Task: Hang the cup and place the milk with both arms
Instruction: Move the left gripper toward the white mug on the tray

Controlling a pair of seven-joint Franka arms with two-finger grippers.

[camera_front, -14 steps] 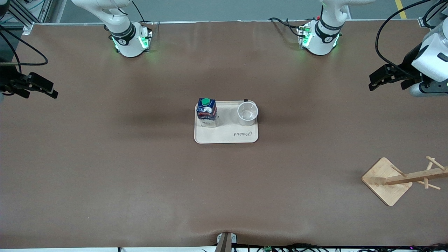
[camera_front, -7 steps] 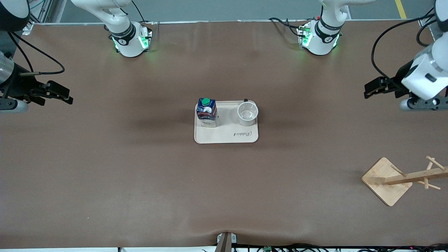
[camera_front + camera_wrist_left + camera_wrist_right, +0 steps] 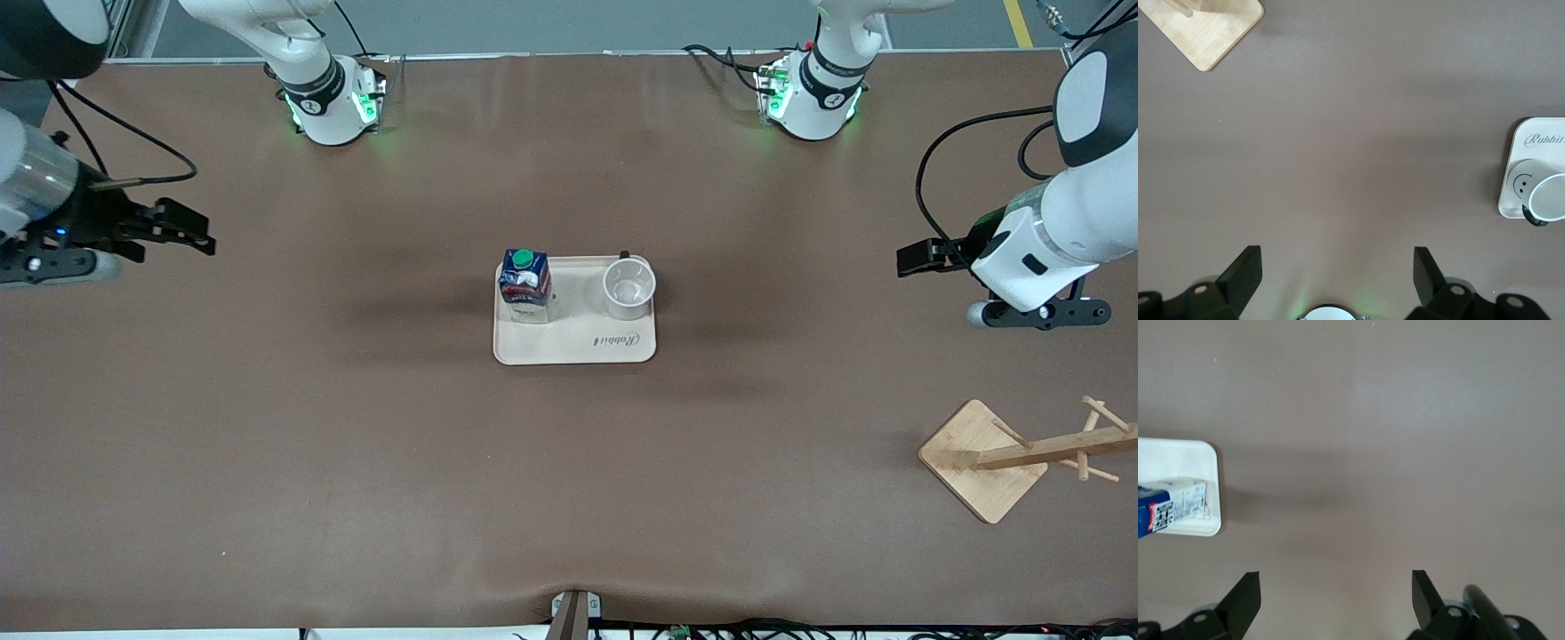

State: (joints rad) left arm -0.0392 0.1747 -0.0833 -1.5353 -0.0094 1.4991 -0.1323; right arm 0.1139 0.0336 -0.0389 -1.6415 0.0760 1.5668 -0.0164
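Both grippers have swung inward toward the tray (image 3: 574, 351): left gripper (image 3: 916, 259) and right gripper (image 3: 191, 233), fingers spread, empty. Risk: a misjudged approach topples the milk (image 3: 524, 286) or the cup (image 3: 629, 288).

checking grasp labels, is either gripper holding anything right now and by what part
Nothing is held. The left gripper and right gripper are both open over bare table; the cup and milk stand untouched on the tray.

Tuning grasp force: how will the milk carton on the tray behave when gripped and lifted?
The milk carton stands upright, taller than wide, so a sideways nudge could tip it. Its walls look like thin card, so a hard squeeze may dent them. It stands at the tray edge toward the right arm's end, apart from the cup.
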